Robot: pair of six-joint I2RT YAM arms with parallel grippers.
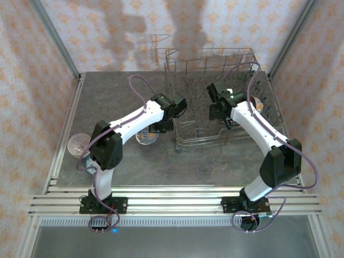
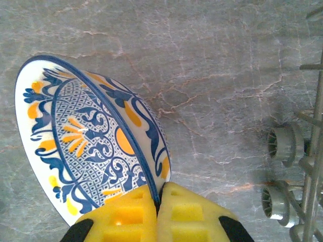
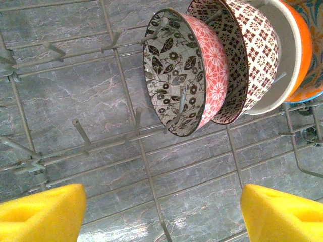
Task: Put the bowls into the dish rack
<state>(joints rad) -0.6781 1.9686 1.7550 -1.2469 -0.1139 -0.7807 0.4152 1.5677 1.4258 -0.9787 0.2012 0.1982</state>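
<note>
Left hand point(image 2: 157, 195) tight on rim of blue-and-orange bowl point(image 2: 86, 141); right hand point(image 3: 161, 212) wide apart, empty, over dish rack point(image 3: 143, 161).

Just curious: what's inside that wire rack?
Standing on edge in the dish rack: a pink bowl, a brown patterned bowl, a white bowl, an orange bowl. Each hides part of the next.

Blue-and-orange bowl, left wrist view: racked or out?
Out: bowl pinched at its rim by left fingers, grey table behind, dish rack alongside.
</note>
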